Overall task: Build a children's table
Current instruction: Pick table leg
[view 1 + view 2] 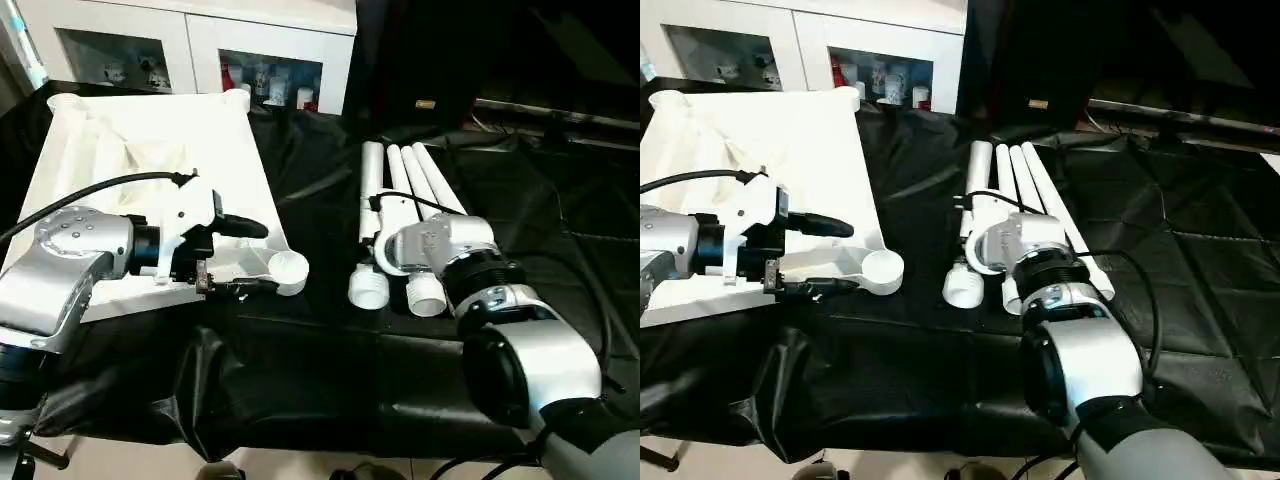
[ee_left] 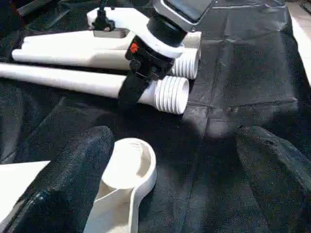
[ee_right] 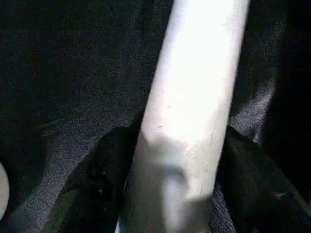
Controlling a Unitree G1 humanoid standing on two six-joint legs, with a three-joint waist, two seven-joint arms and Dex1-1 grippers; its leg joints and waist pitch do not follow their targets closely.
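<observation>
The white tabletop (image 1: 150,140) lies underside up on the left of the black cloth, with a round corner socket (image 1: 288,268) at its near right corner. My left gripper (image 1: 250,257) is open just left of that socket, one finger above it and one below. In the left wrist view the socket (image 2: 129,162) sits beside one finger (image 2: 73,174). Several white legs (image 1: 410,180) lie side by side in the middle, threaded ends toward me. My right gripper (image 3: 177,136) reaches down onto them, its black fingers (image 3: 97,184) pressed on both sides of one leg (image 3: 194,87).
A white glass-door cabinet (image 1: 200,40) stands behind the tabletop. The black cloth (image 1: 300,370) covers the work surface up to its near edge. Dark equipment and cables (image 1: 540,120) lie at the back right.
</observation>
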